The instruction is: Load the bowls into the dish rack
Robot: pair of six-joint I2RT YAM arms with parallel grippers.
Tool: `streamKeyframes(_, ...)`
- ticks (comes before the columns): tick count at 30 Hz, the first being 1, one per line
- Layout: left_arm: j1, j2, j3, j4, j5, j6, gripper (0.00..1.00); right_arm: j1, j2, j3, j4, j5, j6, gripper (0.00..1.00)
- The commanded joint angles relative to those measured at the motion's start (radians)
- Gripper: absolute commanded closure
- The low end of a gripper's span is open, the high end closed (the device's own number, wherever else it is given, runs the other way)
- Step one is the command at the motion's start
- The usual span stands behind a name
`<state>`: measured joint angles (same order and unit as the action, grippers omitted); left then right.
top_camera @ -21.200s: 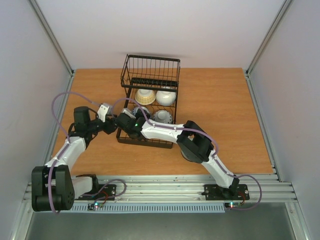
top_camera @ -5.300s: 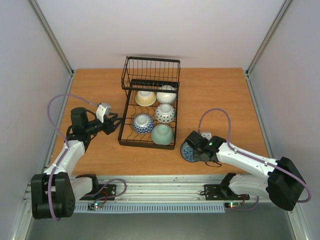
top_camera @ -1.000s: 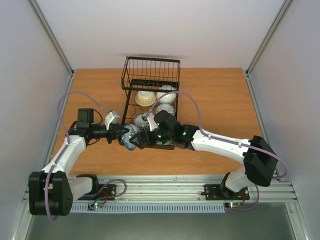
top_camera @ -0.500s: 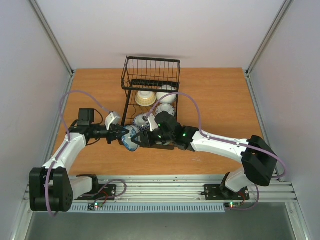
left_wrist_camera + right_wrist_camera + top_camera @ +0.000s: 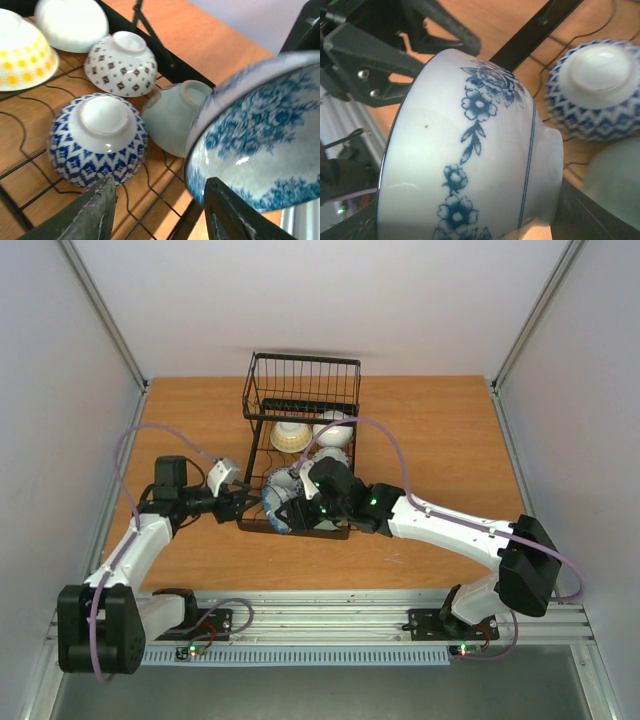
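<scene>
My right gripper (image 5: pixel 292 514) (image 5: pixel 470 220) is shut on a white bowl with blue flowers (image 5: pixel 276 512) (image 5: pixel 470 160), held on its side over the near left corner of the black wire dish rack (image 5: pixel 300 400) (image 5: pixel 165 56). My left gripper (image 5: pixel 243 506) (image 5: pixel 160 189) is open just left of it, with that bowl's rim (image 5: pixel 260 145) by its right finger. Upside down in the rack lie a yellow-dotted bowl (image 5: pixel 17 60), a white bowl (image 5: pixel 70 22), a diamond-patterned bowl (image 5: pixel 121 62), a blue zigzag bowl (image 5: pixel 97 137) (image 5: pixel 600 90) and a pale green bowl (image 5: pixel 177 120).
The rack's taller basket section (image 5: pixel 303 380) stands at its far end. My right arm (image 5: pixel 440 525) stretches across the near right of the wooden table (image 5: pixel 450 440) and covers part of the rack's right side. Grey walls close both sides.
My right gripper has closed on the flowered bowl, and my left gripper has let go of its rim. The bowl has shifted right, over the rack's corner.
</scene>
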<state>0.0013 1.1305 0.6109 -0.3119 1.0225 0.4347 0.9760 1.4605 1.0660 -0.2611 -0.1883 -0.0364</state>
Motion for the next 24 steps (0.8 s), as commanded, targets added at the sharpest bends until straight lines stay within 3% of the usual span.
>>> streamKeyframes(1,0.003,-0.083,-0.068,0.242,-0.147,-0.145,0.5,0.002,0.027,0.145,-0.168,0.167,-0.141,0.99)
streamKeyframes(12,0.007,-0.068,-0.085,0.386,-0.419,-0.256,0.5,0.042,0.255,0.416,-0.436,0.39,-0.378,0.99)
streamKeyframes(24,0.022,-0.035,-0.079,0.403,-0.434,-0.275,0.5,0.073,0.369,0.487,-0.515,0.508,-0.446,0.99)
